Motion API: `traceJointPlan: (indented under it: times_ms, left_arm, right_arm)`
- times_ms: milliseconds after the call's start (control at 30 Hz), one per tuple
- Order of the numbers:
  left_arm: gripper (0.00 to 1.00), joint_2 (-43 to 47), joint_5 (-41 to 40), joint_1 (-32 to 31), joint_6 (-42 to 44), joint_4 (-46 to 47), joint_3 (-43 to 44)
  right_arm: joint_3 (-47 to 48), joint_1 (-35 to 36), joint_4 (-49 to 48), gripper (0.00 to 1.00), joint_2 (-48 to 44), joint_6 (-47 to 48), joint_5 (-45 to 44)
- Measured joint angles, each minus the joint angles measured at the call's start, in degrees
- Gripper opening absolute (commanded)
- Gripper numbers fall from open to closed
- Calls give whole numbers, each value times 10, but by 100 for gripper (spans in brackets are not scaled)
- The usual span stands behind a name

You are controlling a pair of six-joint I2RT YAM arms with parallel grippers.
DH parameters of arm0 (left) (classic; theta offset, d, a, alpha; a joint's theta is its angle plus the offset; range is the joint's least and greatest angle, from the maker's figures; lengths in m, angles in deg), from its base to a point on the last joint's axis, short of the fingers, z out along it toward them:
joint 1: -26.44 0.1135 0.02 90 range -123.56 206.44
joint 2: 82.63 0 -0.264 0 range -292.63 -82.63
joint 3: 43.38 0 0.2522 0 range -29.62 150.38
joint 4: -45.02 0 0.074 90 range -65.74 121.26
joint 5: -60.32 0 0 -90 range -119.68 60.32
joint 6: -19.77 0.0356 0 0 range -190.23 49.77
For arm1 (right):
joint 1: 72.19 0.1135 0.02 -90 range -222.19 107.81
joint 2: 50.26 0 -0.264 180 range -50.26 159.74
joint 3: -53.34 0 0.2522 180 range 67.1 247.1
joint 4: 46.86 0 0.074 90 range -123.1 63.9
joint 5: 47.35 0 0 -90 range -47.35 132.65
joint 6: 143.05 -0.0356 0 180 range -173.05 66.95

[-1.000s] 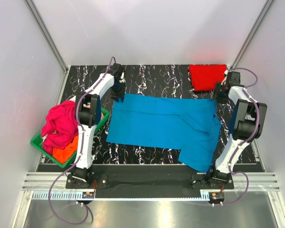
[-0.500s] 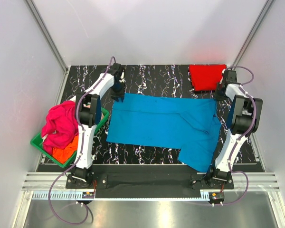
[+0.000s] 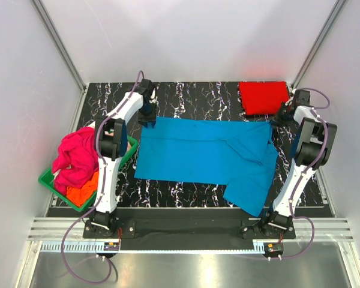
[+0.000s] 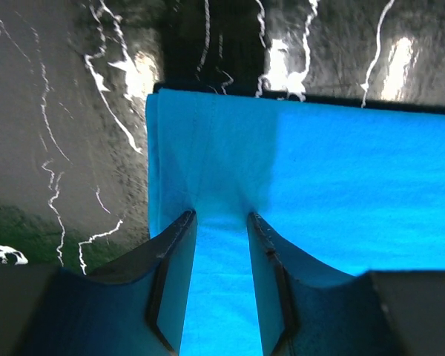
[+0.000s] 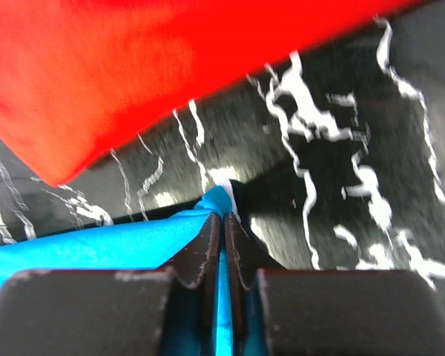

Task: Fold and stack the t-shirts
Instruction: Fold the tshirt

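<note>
**A:** Trying to place the bright blue cloth t-shirt (image 3: 204, 150). Spread open across the middle of the black, white-veined marble-look surface (image 3: 192, 96), yeah?

**B:** Yep, lying flat and mostly smooth there. Trails off at the near right toward the base of the right arm.

**A:** And the right gripper (image 3: 276, 118)?

**B:** Down at the far-right corner of the blue, just beside the folded red cloth t-shirt (image 3: 263, 97) in the far right corner. Going by the wrist view, squeezed nearly together with a thin sliver of blue corner pinched in between. So, holding the blue tee.

**A:** Left gripper (image 3: 147, 117)?

**B:** Parked on the far-left corner of the same shirt. Tips down on the cloth, a moderate gap apart, blue showing in between and creases fanning out from the tips. Can't tell whether actually pinching anything or just pressing on it.

**A:** Anything else worth noting?

**B:** Over at the left edge, a green plastic basket (image 3: 48, 180). Stuffed with a crumpled magenta-pink cloth t-shirt (image 3: 75, 159) spilling over the rim, plus an orange cloth t-shirt (image 3: 81, 193) at the nearer end. Well apart from the right gripper, but close to the left one.
</note>
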Motion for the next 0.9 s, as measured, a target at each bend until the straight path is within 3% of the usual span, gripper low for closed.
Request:
traceJointPlan:
  times_ms: [167,300,433,667,900]
  left_arm:
    - [43,-13,28,16,-8,0,29]
    - [48,-16,54,24,-8,0,48]
    - [49,7,70,26,-5,5,45]
    - [50,223,55,-28,11,30,-158]
    - [50,406,50,-186,18,52,-353]
  right_arm:
    - [33,-12,-2,17,31,-24,56]
    - [36,-12,-2,37,31,-41,60]
    - [36,-12,23,44,8,-78,35]
    - [-20,-12,113,45,-153,-202,-34]
    - [-248,-25,194,46,-346,-276,-75]
